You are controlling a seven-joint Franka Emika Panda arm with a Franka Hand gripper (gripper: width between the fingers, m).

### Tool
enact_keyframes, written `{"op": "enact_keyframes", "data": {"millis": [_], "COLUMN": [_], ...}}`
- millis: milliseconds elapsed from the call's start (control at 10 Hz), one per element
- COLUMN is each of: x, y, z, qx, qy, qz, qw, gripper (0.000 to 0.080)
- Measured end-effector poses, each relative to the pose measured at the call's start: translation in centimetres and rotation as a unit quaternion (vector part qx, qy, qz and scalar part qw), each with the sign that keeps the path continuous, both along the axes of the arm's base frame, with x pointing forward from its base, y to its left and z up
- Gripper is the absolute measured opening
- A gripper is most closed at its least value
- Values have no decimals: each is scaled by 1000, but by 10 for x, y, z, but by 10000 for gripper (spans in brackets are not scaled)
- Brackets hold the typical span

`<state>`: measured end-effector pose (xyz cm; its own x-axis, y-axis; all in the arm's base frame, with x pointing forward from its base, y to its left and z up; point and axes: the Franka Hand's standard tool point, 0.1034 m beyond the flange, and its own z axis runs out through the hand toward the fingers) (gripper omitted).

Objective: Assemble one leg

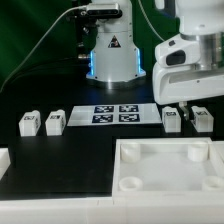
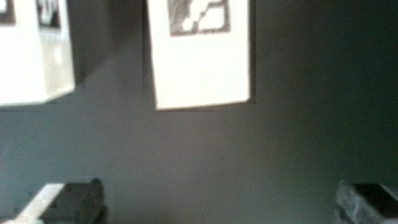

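Note:
Four small white legs with black-and-white tags stand in a row on the black table: two at the exterior view's left [image 1: 29,123] [image 1: 55,121] and two at its right [image 1: 171,119] [image 1: 203,119]. My gripper [image 1: 186,100] hangs above the two right legs, apart from them. In the wrist view my gripper [image 2: 221,202] is open and empty, its dark fingertips [image 2: 71,200] wide apart over bare table. One tagged leg [image 2: 196,55] lies ahead of the jaws, and another white piece [image 2: 36,60] shows beside it at the frame edge.
The large white tray-like part [image 1: 165,165] with round corner sockets lies at the front right. The marker board [image 1: 115,114] lies between the leg pairs. A white piece [image 1: 4,160] shows at the left edge. The robot base [image 1: 110,55] stands behind.

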<state>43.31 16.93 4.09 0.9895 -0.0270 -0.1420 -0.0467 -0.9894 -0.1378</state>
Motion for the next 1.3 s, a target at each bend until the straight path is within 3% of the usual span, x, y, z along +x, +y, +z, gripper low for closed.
{"op": "enact_keyframes", "data": {"millis": [300, 700, 800, 1300], "x": [-10, -15, -13, -43], "y": [7, 8, 9, 7], "z": [6, 0, -5, -24], "qx": [-2, 5, 6, -1], "qy": [185, 318, 318, 342], "qz": [22, 40, 38, 39], "qw": [983, 947, 947, 939], "gripper": [649, 649, 649, 649]}}
